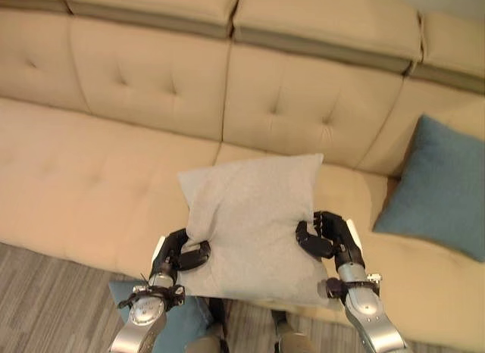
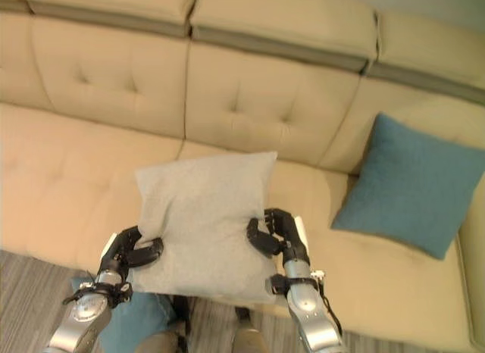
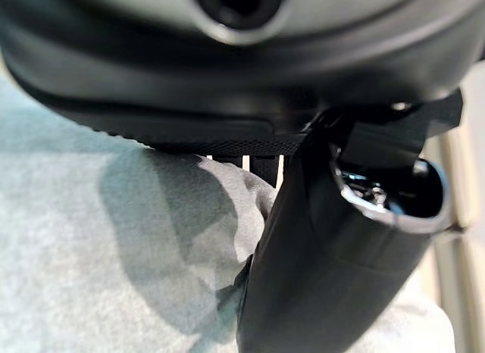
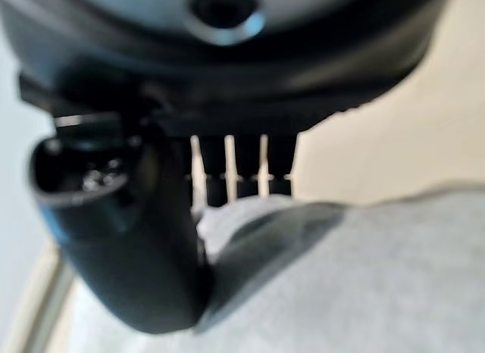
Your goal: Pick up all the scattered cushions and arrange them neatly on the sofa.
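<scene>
A pale grey cushion (image 1: 254, 224) hangs between the two hands of a humanoid robot in front of a long beige sofa (image 1: 98, 179), its upper corners over the seat and its lower edge reaching past the sofa's front edge. The left hand (image 1: 180, 254) clamps the cushion's lower left corner, thumb curled across the fabric, while the right hand (image 1: 327, 238) grips the right edge a little higher, fingers bent round the cloth. Seen from the left wrist, the dark thumb (image 3: 333, 254) presses into grey fabric (image 3: 98, 254); from the right wrist, the thumb (image 4: 129, 239) and a row of fingers (image 4: 242, 167) close on the same cushion (image 4: 356, 277), with the sofa's beige upholstery behind. A blue cushion (image 2: 409, 182) leans upright in the sofa's right corner, well apart from the grey one, resting against the tufted backrest (image 2: 265, 103). Another blue cushion (image 2: 132, 315) lies on the striped grey floor (image 1: 53, 300) below the left arm, just in front of the sofa and partly hidden by the grey cushion.
</scene>
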{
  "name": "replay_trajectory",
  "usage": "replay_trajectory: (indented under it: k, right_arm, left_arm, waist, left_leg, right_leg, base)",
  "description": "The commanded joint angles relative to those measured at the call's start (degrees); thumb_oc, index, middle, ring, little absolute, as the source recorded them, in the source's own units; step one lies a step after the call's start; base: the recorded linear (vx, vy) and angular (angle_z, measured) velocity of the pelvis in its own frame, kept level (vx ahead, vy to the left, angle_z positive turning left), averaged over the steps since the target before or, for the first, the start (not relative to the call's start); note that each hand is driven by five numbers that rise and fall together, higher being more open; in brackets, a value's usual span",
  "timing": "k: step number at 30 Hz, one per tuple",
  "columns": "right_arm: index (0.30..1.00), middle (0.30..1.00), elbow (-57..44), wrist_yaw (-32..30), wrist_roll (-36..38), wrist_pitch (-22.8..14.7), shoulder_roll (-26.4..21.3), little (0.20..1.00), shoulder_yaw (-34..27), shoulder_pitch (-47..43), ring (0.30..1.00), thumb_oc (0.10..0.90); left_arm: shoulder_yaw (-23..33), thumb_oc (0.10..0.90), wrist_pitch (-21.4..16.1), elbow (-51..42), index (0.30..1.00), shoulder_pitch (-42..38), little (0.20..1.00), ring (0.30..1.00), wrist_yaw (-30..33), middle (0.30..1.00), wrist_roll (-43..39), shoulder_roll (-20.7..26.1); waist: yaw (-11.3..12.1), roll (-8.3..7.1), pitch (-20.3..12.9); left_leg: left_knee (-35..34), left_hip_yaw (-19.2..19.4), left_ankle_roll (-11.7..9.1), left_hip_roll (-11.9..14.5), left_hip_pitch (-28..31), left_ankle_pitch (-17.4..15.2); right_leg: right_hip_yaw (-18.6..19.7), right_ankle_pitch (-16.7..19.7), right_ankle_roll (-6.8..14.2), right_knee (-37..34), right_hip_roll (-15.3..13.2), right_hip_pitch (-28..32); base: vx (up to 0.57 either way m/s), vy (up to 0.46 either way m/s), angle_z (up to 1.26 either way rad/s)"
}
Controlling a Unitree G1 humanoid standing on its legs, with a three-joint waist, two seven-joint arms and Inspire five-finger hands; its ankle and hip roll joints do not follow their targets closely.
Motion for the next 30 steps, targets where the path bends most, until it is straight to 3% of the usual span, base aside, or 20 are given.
replay_trajectory:
  k: [1, 5, 7, 8, 13, 15, 17, 18, 30]
  right_arm:
    - [0.300, 0.300, -3.6, -3.5, -3.6, -8.0, 1.3, 0.300, 3.0, -9.6, 0.300, 0.400]
    - [0.300, 0.300, 0.7, -7.4, -3.9, -8.3, 1.5, 0.300, 3.8, -17.1, 0.300, 0.400]
    - [0.300, 0.300, 5.8, -11.0, -4.3, -8.0, 1.2, 0.300, 5.4, -26.0, 0.300, 0.400]
    - [0.300, 0.300, 6.0, -11.0, -4.3, -8.1, 1.2, 0.300, 5.4, -26.2, 0.300, 0.400]
    - [0.300, 0.300, 14.5, -16.3, -5.5, -7.7, -0.7, 0.300, 7.4, -41.5, 0.300, 0.400]
    - [0.300, 0.300, 17.9, -20.2, -9.0, -7.2, -1.8, 0.300, 8.6, -49.2, 0.300, 0.400]
    - [0.300, 0.300, 19.1, -21.9, -10.6, -7.1, -2.4, 0.300, 9.0, -51.8, 0.300, 0.400]
    - [0.300, 0.300, 21.9, -26.6, -14.8, -6.5, -3.4, 0.300, 10.3, -58.0, 0.300, 0.400]
    - [0.300, 0.300, 29.7, -36.7, -26.1, -0.6, -8.9, 0.300, 15.9, -76.0, 0.300, 0.400]
  left_arm:
    - [-2.7, 0.400, -10.8, -9.5, 0.300, -10.7, 0.300, 0.300, 1.8, 0.300, 5.0, -3.0]
    - [-4.5, 0.400, -11.8, -4.5, 0.300, -19.9, 0.300, 0.300, 6.1, 0.300, 7.3, -4.8]
    - [-6.1, 0.400, -12.1, 0.7, 0.300, -29.1, 0.300, 0.300, 10.2, 0.300, 8.8, -5.2]
    - [-6.1, 0.400, -12.2, 0.8, 0.300, -29.3, 0.300, 0.300, 10.2, 0.300, 8.8, -5.2]
    - [-8.7, 0.400, -13.3, 9.5, 0.300, -46.4, 0.300, 0.300, 16.2, 0.300, 9.7, -4.8]
    - [-9.7, 0.400, -13.9, 13.5, 0.300, -54.9, 0.300, 0.300, 19.3, 0.300, 10.5, -4.0]
    - [-10.1, 0.400, -14.0, 15.6, 0.300, -58.1, 0.300, 0.300, 20.2, 0.300, 11.0, -3.8]
    - [-11.3, 0.400, -14.4, 19.5, 0.300, -66.1, 0.300, 0.300, 23.3, 0.300, 12.9, -3.0]
    - [-18.2, 0.400, -14.0, 24.7, 0.300, -88.8, 0.300, 0.300, 31.4, 0.300, 24.0, -1.2]
  waist:
    - [1.1, 0.68, -3.3]
    - [0.6, 1.74, -4.2]
    - [0.9, 2.37, -3.5]
    - [0.9, 2.36, -3.6]
    - [1.3, 2.94, -2.6]
    - [1.5, 3.18, -2.3]
    - [1.4, 3.31, -2.2]
    - [1.4, 3.67, -2.2]
    - [0.7, 4.67, -2.8]
  left_leg:
    - [0.1, -0.4, -3.4, 3.2, 2.6, -8.4]
    - [0.1, -1.7, -5.1, 3.7, -4.3, -6.4]
    - [0.1, -2.5, -6.0, 3.5, -8.2, -4.9]
    - [0.1, -2.5, -6.0, 3.5, -8.5, -4.6]
    - [0.1, -3.1, -6.9, 3.6, -12.8, -3.4]
    - [0.1, -3.4, -7.3, 3.4, -14.6, -2.8]
    - [0.1, -3.5, -7.4, 3.4, -15.3, -2.7]
    - [0.1, -3.9, -7.7, 3.6, -16.8, -2.3]
    - [0.1, -4.4, -8.3, 3.6, -22.3, -1.8]
  right_leg:
    - [-3.1, -3.0, 2.1, 0.2, 2.0, 0.2]
    - [-4.7, -2.3, 2.0, 0.2, 2.0, -6.5]
    - [-5.3, -1.5, 1.9, 0.2, 1.9, -10.0]
    - [-5.3, -1.3, 1.9, 0.2, 1.9, -10.3]
    - [-5.4, -0.8, 1.9, 0.2, 2.2, -14.7]
    - [-5.3, -0.5, 1.9, 0.2, 2.4, -16.5]
    - [-5.3, -0.4, 1.9, 0.2, 2.4, -17.2]
    - [-5.2, -0.1, 2.0, 0.2, 2.3, -19.0]
    - [-5.0, 0.6, 2.5, 0.2, 2.5, -24.7]
  base:
    - [-0.15, -0.058, 0.01]
    - [-0.10, -0.050, 0.09]
    - [-0.09, -0.048, 0.09]
    - [-0.05, -0.041, 0.07]
    - [-0.04, -0.034, 0.03]
    - [0.00, 0.000, 0.00]
    - [-0.01, -0.008, 0.02]
    - [-0.01, -0.014, 0.05]
    - [0.00, -0.003, 0.05]
